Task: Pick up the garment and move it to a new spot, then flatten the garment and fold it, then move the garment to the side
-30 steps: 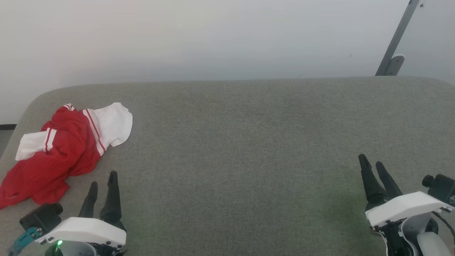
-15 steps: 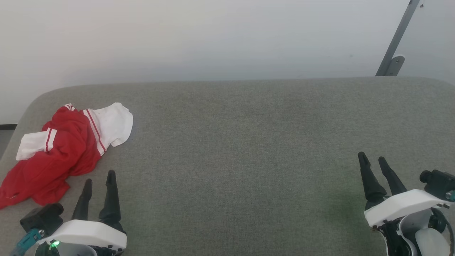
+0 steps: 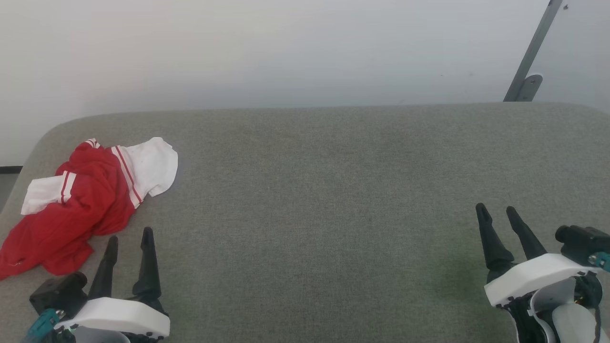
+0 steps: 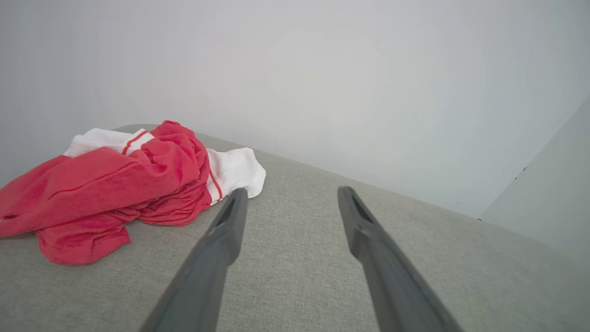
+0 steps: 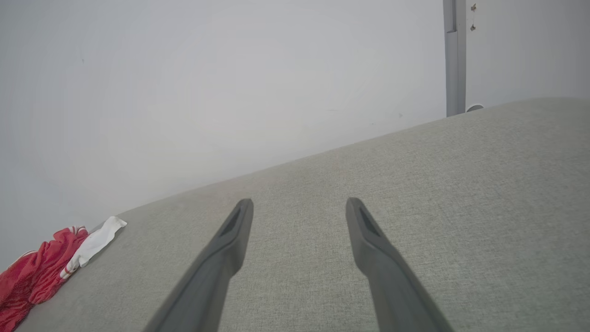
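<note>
The garment [image 3: 78, 202] lies crumpled at the far left of the grey fabric surface [image 3: 324, 190], red with white sleeves and striped trim; its chest print is hidden in the folds. My left gripper [image 3: 129, 236] stands open just below and right of the heap, apart from it, holding nothing. In the left wrist view the garment [image 4: 106, 184] lies left of the open left gripper [image 4: 290, 196]. My right gripper [image 3: 495, 210] stands open at the lower right, far from the cloth. In the right wrist view the garment [image 5: 41, 272] sits far left of the open right gripper [image 5: 299, 205].
A pale wall [image 3: 286, 47] rises behind the surface. A grey metal bar with a bracket [image 3: 529, 62] leans at the back right. The surface's rounded left edge [image 3: 28, 152] runs close to the garment.
Both grippers have stayed wide open. The left gripper has slid slightly down and left; the right gripper has shifted slightly left. The garment has not moved.
</note>
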